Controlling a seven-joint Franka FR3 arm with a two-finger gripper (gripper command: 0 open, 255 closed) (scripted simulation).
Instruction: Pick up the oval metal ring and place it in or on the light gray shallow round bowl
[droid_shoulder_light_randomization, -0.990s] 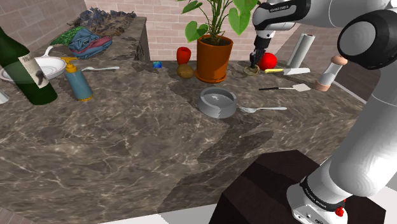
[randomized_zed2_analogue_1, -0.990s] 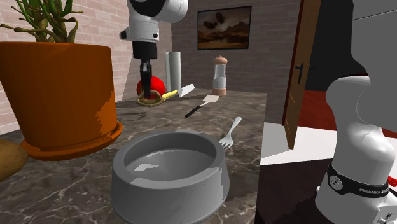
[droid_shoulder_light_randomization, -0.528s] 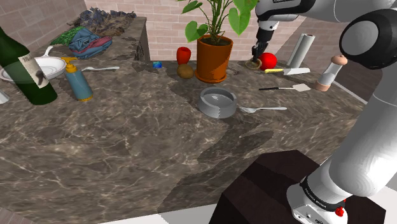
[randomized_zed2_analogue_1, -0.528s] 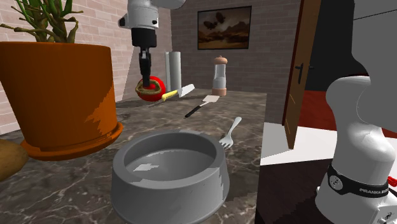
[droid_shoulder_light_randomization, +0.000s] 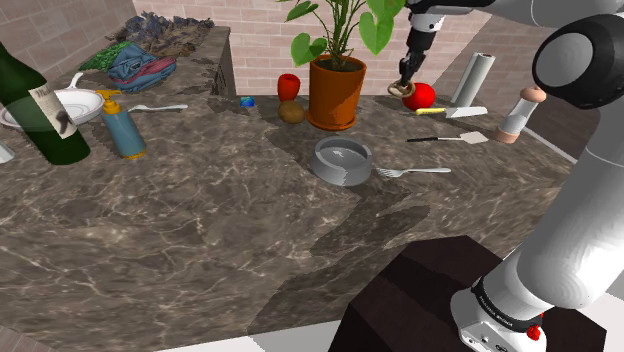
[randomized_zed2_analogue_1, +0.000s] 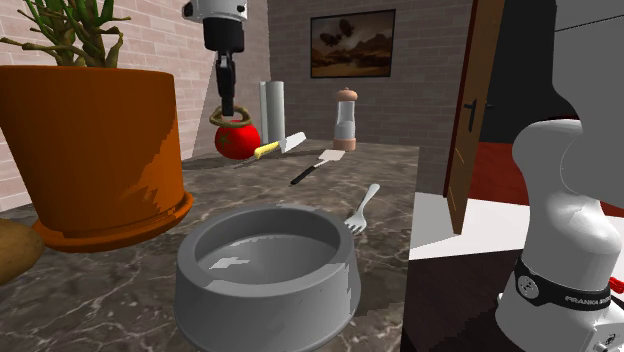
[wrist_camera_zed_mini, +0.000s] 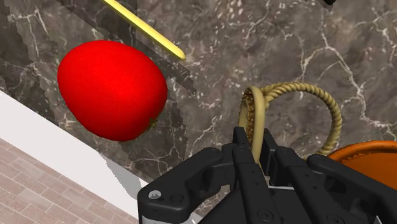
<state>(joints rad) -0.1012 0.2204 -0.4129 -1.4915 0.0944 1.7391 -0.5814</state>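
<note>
My black gripper hangs above the counter's far side, shut on an oval brass-coloured ring. In the second exterior view the ring dangles from the gripper, lifted clear of the counter just above a red round fruit. The wrist view has the fingers of the gripper clasping the ring's near edge, with the red fruit on the marble beside it. The grey shallow round bowl stands mid-counter, empty, well apart from the gripper.
An orange plant pot stands behind the bowl, left of the ring. A fork lies beside the bowl; a spatula, a yellow-handled tool, a paper roll and a pepper mill sit toward the shoulder view's right. A wine bottle stands far left.
The gripper has risen from the counter with the ring in it; the ring now hangs above the red fruit instead of lying beside it.
</note>
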